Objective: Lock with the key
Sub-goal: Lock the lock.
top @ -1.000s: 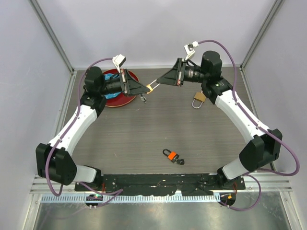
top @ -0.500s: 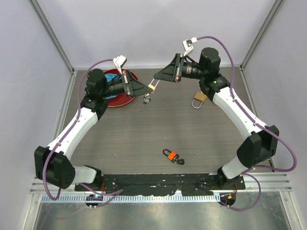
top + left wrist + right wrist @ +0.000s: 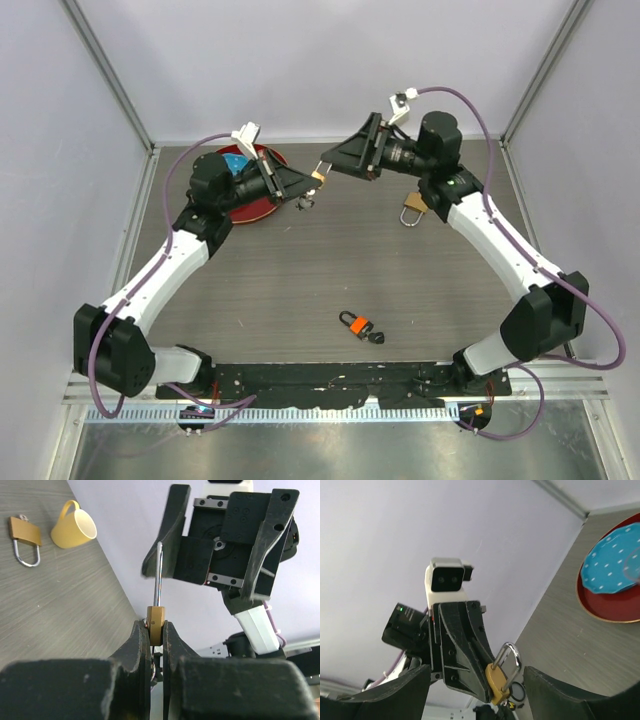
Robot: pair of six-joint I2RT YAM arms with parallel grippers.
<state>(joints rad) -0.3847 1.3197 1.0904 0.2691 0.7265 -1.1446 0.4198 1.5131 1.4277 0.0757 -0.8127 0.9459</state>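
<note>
Three padlocks, one red plate (image 3: 258,208), one blue dotted dish (image 3: 615,565), one yellow cup (image 3: 74,527), two arms. Left gripper (image 3: 306,184) is raised just right of the red plate, fingers clenched on the body of a small brass padlock (image 3: 156,624). Its shackle (image 3: 158,575) points away from the fingers toward the right gripper (image 3: 330,162). A key ring (image 3: 517,691) hangs under the padlock body; cannot tell if a key sits in the keyhole. The right gripper is a bit further right of the plate, facing the left one with fingers spread wide and gripping nothing. The shackle tip lies close by one of its fingers; contact cannot be told. The second brass padlock (image 3: 413,208) lies flat on the table (image 3: 300,280), well to the right of the plate, under the right arm, shackle towards the near side. The third padlock (image 3: 360,324), orange and black and smaller, lies on the table well apart from the plate, to the right and toward the arm bases. The cup stands upright just beside the second brass padlock, so also well right of the plate; it shows only in the left wrist view. The blue dish sits on the red plate, and the left arm crosses over both in the top view.
</note>
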